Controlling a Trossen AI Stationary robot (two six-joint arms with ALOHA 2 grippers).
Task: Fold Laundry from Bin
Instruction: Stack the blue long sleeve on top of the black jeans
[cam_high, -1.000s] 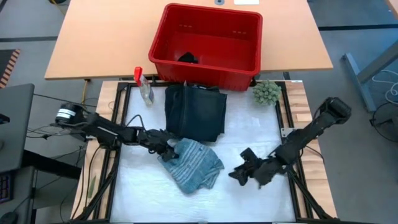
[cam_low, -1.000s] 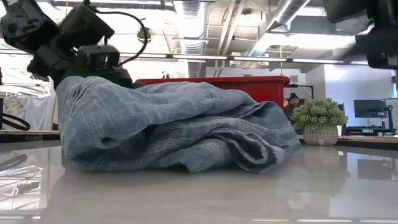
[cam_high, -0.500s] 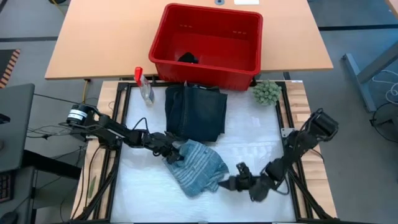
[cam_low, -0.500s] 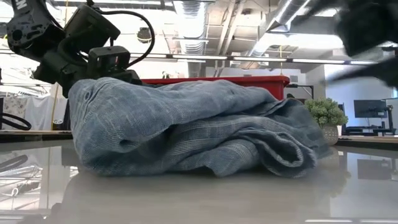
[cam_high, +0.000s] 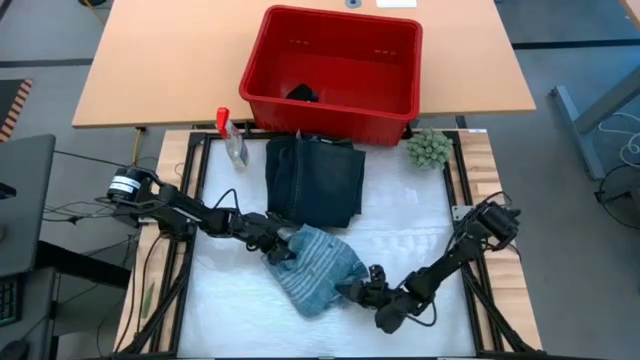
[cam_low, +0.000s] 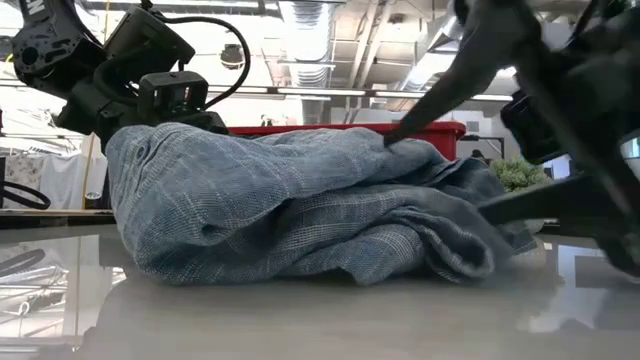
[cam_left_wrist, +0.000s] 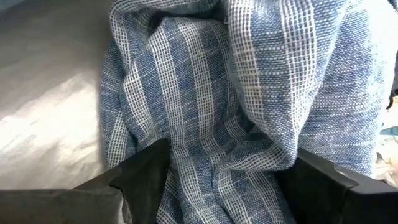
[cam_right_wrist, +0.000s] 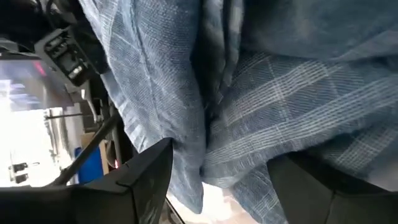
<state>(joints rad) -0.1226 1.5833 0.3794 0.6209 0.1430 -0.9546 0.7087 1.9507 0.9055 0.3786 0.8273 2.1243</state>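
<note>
A crumpled grey-blue striped garment (cam_high: 315, 265) lies in a heap on the white table top. My left gripper (cam_high: 277, 247) stands open at its far left end, with cloth bunched between its fingers (cam_left_wrist: 227, 180). At the garment's near right end, my right gripper (cam_high: 357, 290) is also open and straddles the heap (cam_right_wrist: 230, 180). A dark navy garment (cam_high: 315, 180) lies folded flat in front of the red bin (cam_high: 340, 12). A black piece of cloth (cam_high: 303, 94) lies on the bin's floor. My left gripper touches the garment's far left end (cam_left_wrist: 205, 155), which bulges in between the open fingers and lies against their inner sides. It comes slanting down from the table's left; the garment rests on the table. My right gripper straddles the garment's near right end from the table's right. One fingertip (cam_low: 392, 138) rests on top of the heap and the other finger (cam_low: 540, 205) lies low beside it. Folds of cloth (cam_right_wrist: 211, 137) fill the gap.
A small clear spray bottle with a red top (cam_high: 232, 140) stands at the far left of the work area. A small potted green plant (cam_high: 428, 148) sits at the far right. The bin stands on a wooden table behind. Bare white surface lies near the front edge.
My right gripper has come down and toward the table's left, rolling as it went, until its open fingers reached the garment's right end. My left gripper has nudged a little into the garment's left end, and the heap has shifted slightly toward the right.
</note>
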